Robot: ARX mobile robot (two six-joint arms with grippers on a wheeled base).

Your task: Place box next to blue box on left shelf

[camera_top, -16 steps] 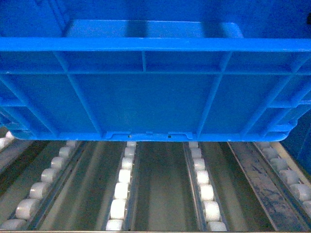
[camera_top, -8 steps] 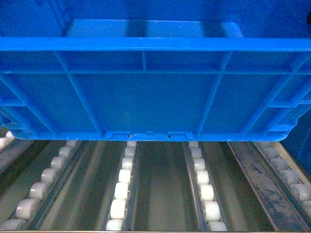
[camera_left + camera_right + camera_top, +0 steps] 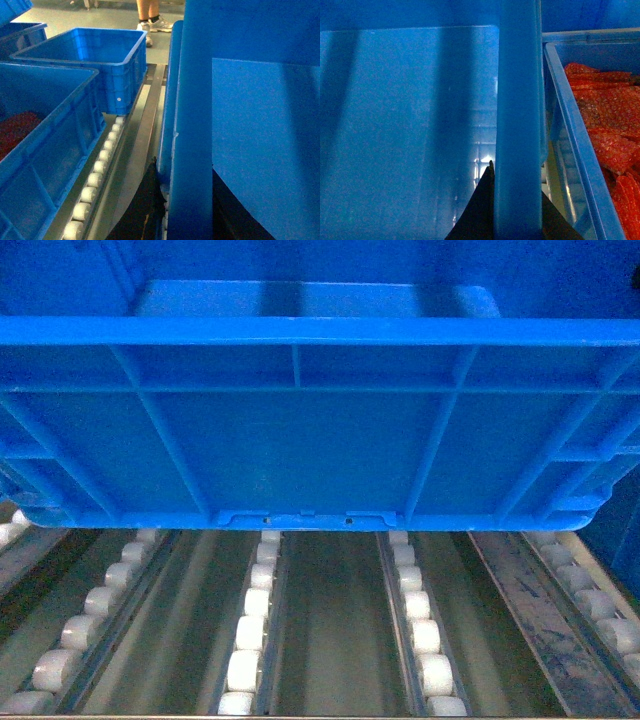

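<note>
**Both grippers clamped on the crate, resting on the rollers**

My left gripper [image 3: 172, 220] is pinching the thick left rim of the box [image 3: 300, 440], one dark finger outside the wall and one inside, and my right gripper [image 3: 515, 220] is doing the same on the opposite rim, so I am gripping the crate between the two.

The box is sitting on the roller rack. In my head view I am looking down at its ribbed near side, with rows of white rollers [image 3: 245, 640] showing bare beneath its near edge. I am judging the carry as still to come: the base appears to be resting on the rails.

Just outside my left gripper a roller lane is lying open, and beyond it a neighbouring blue crate [image 3: 45, 150] is sitting on the rack. Just outside my right gripper another blue crate [image 3: 580, 140] holding red packets [image 3: 605, 115] is standing close alongside.

The box itself is looking bright blue, smooth and empty inside, with ribs on the outside of its near side.
</note>
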